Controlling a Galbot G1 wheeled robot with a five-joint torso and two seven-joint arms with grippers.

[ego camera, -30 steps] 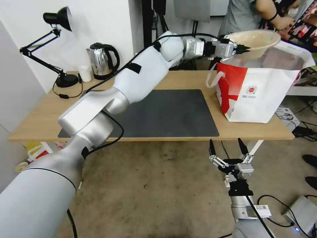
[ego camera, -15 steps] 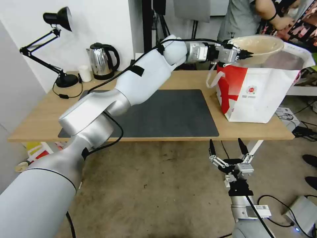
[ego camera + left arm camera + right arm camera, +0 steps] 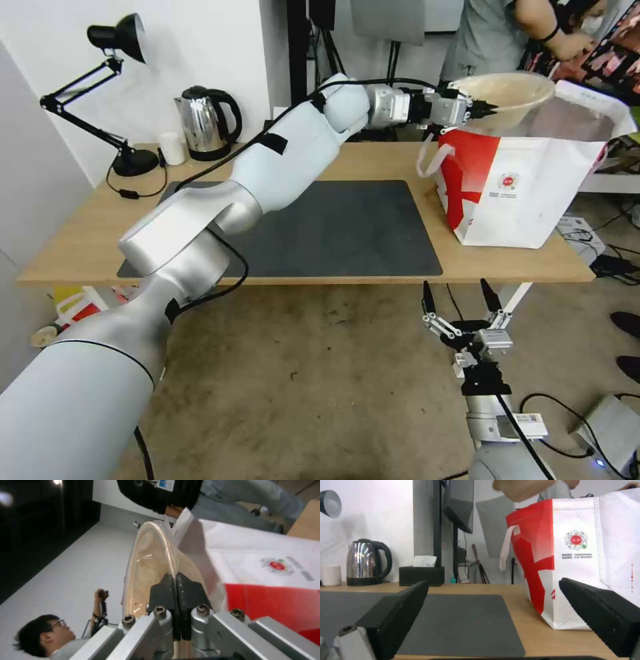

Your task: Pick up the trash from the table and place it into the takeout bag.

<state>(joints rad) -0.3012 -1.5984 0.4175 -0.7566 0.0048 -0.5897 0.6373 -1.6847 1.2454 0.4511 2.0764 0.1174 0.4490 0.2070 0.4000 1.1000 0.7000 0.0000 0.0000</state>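
The shallow beige bowl (image 3: 510, 93), a piece of the trash, hangs over the near-left corner of the open takeout bag (image 3: 533, 187), which stands on the right end of the table (image 3: 80, 240). My left gripper (image 3: 485, 107) is shut on the bowl's rim. In the left wrist view its fingers (image 3: 166, 587) pinch that rim, with the bowl (image 3: 146, 565) tilted beside the bag (image 3: 253, 550). My right gripper (image 3: 460, 297) is held open in front of the table's front edge. From its wrist view the right gripper (image 3: 494, 583) faces the bag (image 3: 580, 562), and the bowl's underside (image 3: 520, 488) shows above.
A steel kettle (image 3: 207, 123), a white cup (image 3: 172, 148) and a black desk lamp (image 3: 120, 40) stand at the table's back left. A black tissue box (image 3: 421, 575) sits behind the dark grey mat (image 3: 347, 227). A person stands behind the bag. Cables lie on the floor at right.
The left gripper lowered the beige bowl a little toward the bag's mouth, then drew it slightly back to the left. The right arm has not moved.
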